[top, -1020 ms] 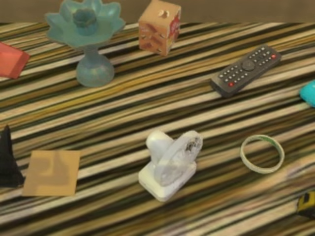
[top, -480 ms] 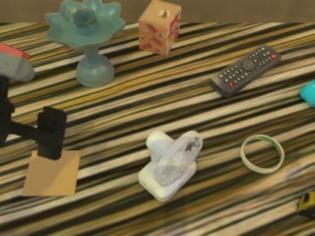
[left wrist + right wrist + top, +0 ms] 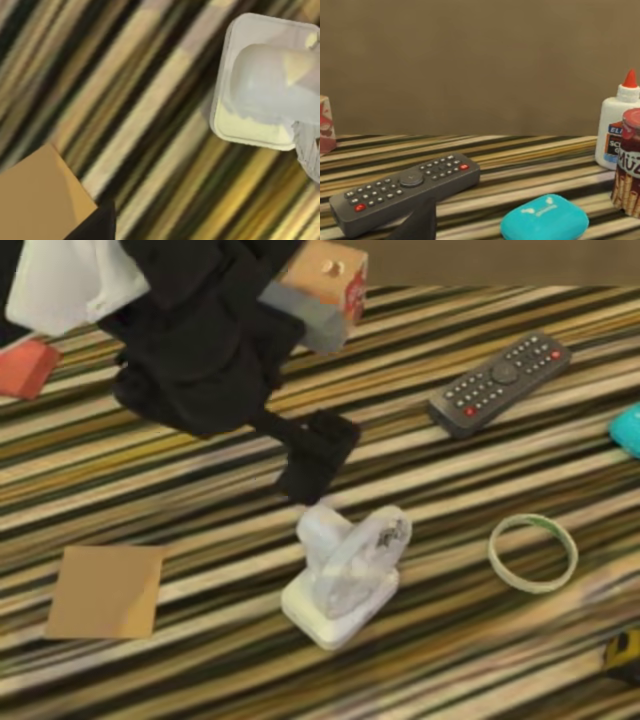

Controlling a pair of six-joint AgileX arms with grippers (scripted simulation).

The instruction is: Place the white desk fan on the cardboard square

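Reached in from the far left with the left arm, its gripper point(image 3: 312, 462) hovering just beyond the white desk fan point(image 3: 345, 575) and not touching it. Could not tell whether the fingers were spread or pressed together, only a dark mass showing from above and a dark tip at the edge of the left wrist view. Stood the fan upright on its flat base near the middle of the striped table point(image 3: 200, 660), motor housing toward the far side, grille head toward the right. Lay the cardboard square point(image 3: 105, 591) flat and bare, well apart to the left of the fan, nearer the front edge. Judged the task barely begun: no grasp made, fan not lifted, carry to the left and set-down on the cardboard all left to do. Kept the right arm parked off to the right, out of the top view, its wrist camera looking over a remote point(image 3: 405, 192) and a teal case point(image 3: 545, 219); a dark fingertip visible at the bottom edge there. Left a pale ring point(image 3: 533, 553) untouched to the right of the fan.
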